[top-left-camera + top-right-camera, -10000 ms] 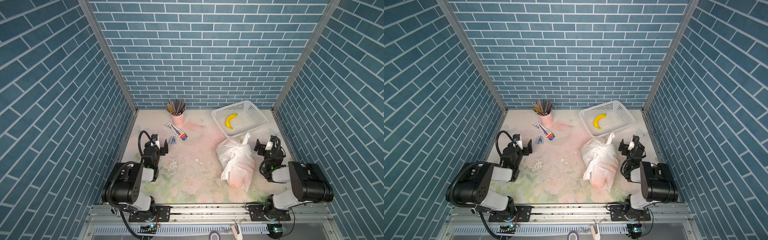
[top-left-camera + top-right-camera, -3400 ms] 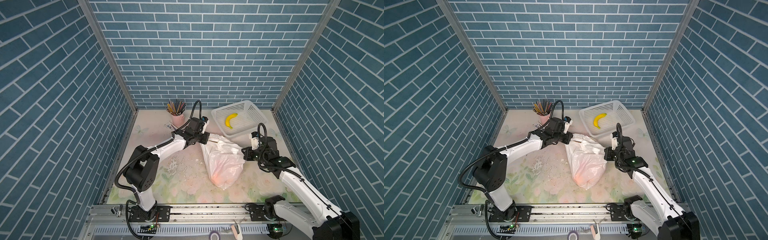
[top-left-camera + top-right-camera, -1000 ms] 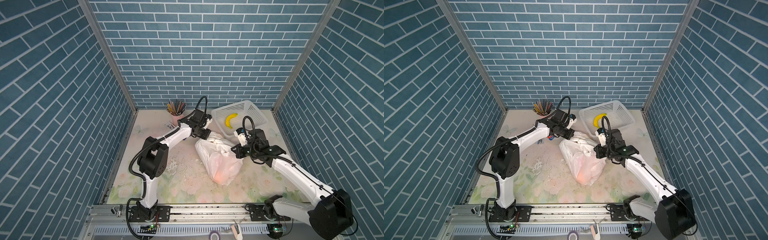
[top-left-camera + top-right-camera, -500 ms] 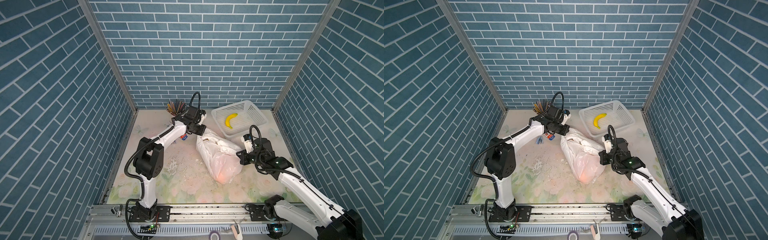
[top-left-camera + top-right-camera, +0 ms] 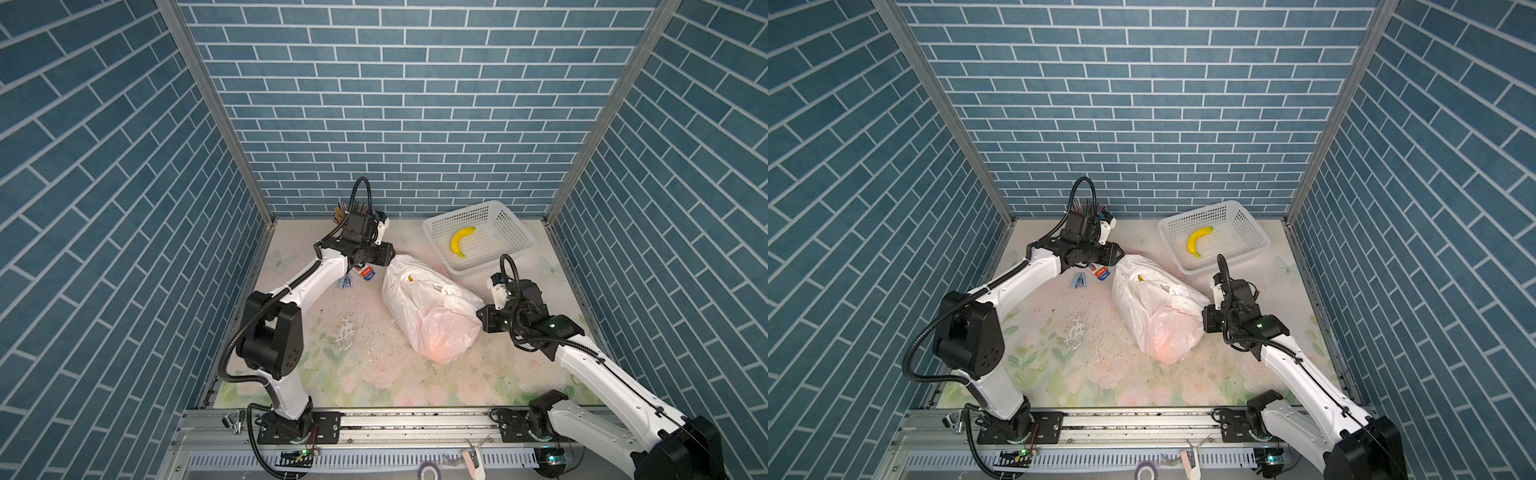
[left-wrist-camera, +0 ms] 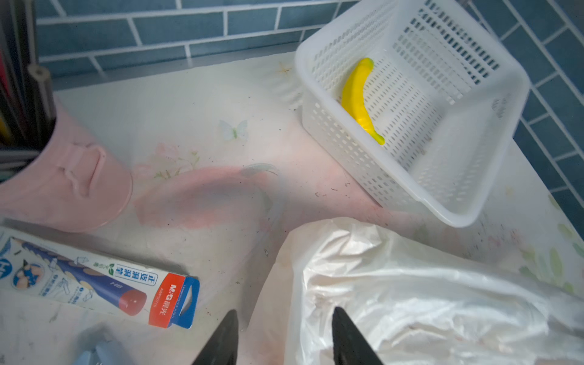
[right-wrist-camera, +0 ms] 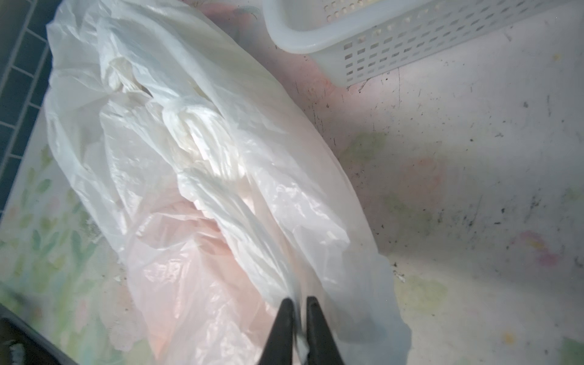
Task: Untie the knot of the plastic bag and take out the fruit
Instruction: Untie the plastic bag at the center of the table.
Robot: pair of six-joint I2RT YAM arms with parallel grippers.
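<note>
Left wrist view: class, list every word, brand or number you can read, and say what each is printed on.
"M&G 晨光": red end of the pencil box.
"正姿洞洞笔": the box's white side, reading uncertain.
Small code beside the brand, and the print at the box's other end: too small to read.
No text on the basket, banana or plastic bag.
</note>
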